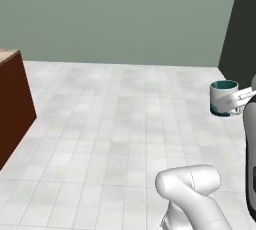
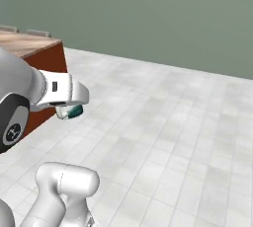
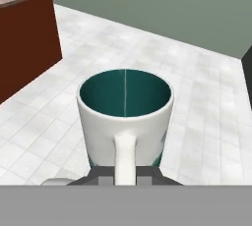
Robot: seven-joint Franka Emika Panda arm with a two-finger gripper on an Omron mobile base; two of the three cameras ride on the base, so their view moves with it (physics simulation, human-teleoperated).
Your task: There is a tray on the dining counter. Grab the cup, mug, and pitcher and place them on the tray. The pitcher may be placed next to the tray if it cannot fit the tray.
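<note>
Gripper (image 3: 126, 175) pinched on the mug's (image 3: 125, 117) white loop handle, fingers either side of it; mug upright, carried in air well above the tiled floor (image 1: 115, 134). Teal inside looks empty. Judged: light, rigid, glazed and slick; a handle grip could let the body swing or slip, and a drop would chip it. Brown cabinet (image 1: 12, 104) off to the left.

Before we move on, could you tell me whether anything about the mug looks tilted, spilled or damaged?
Nothing stands out. The mug sits upright in the end effector, gripped by its handle, above the tiled floor. Its teal inside looks empty, and no cracks show.
</note>
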